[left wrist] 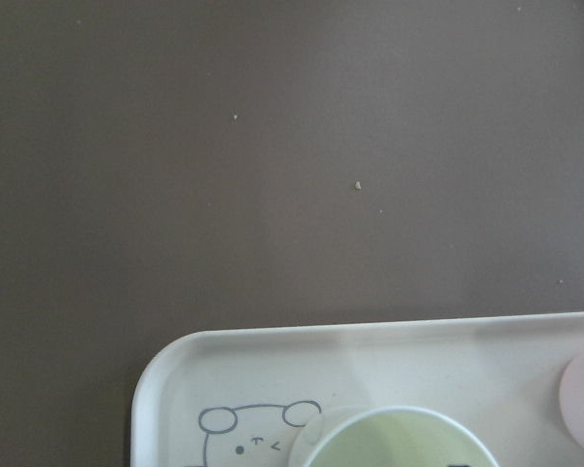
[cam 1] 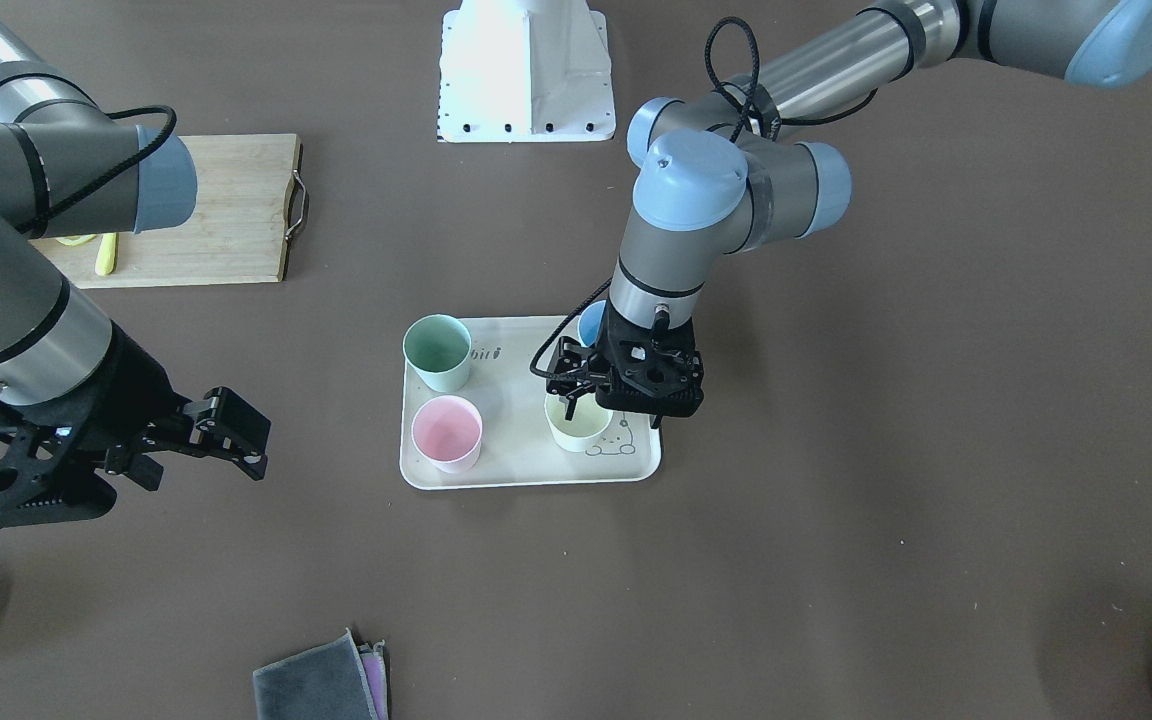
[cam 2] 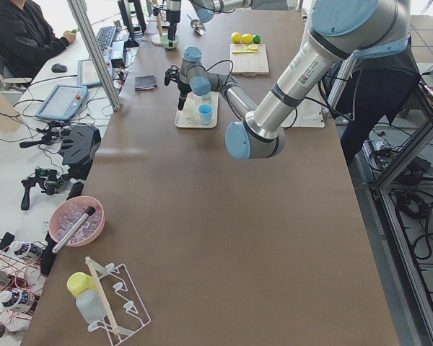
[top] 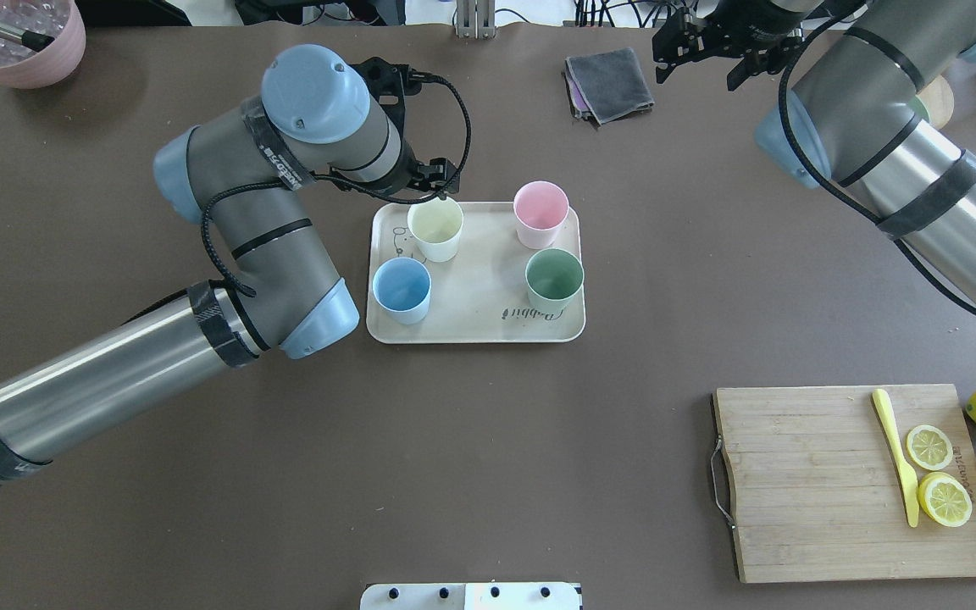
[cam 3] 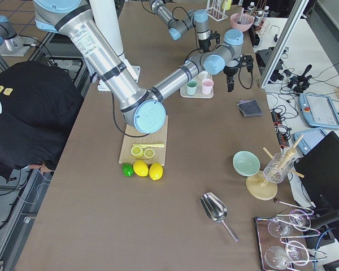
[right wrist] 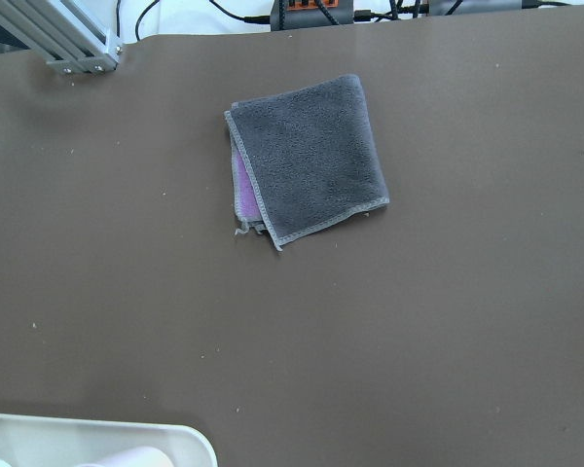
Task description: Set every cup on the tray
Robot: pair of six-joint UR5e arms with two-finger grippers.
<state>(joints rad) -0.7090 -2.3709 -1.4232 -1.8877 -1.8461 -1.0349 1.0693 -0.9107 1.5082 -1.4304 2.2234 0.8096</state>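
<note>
The beige tray (top: 471, 326) lies mid-table with all four cups upright on it: sage green (top: 554, 278), pink (top: 540, 212), light blue (top: 402, 290) and cream-yellow (top: 435, 229). In the front-facing view my left gripper (cam 1: 573, 385) hangs over the cream-yellow cup (cam 1: 581, 428) with its jaws apart at the cup's rim. The cup rests on the tray (cam 1: 516, 470). The left wrist view shows that cup's rim (left wrist: 389, 443) beside the rabbit drawing. My right gripper (cam 1: 236, 435) is open and empty, off the tray towards the far edge (top: 704, 47).
A folded grey cloth (top: 611, 80) lies beyond the tray and shows in the right wrist view (right wrist: 307, 156). A wooden cutting board (top: 844, 483) with lemon halves and a yellow knife is at the near right. A mauve-pink pot (top: 18, 38) stands at the far left corner.
</note>
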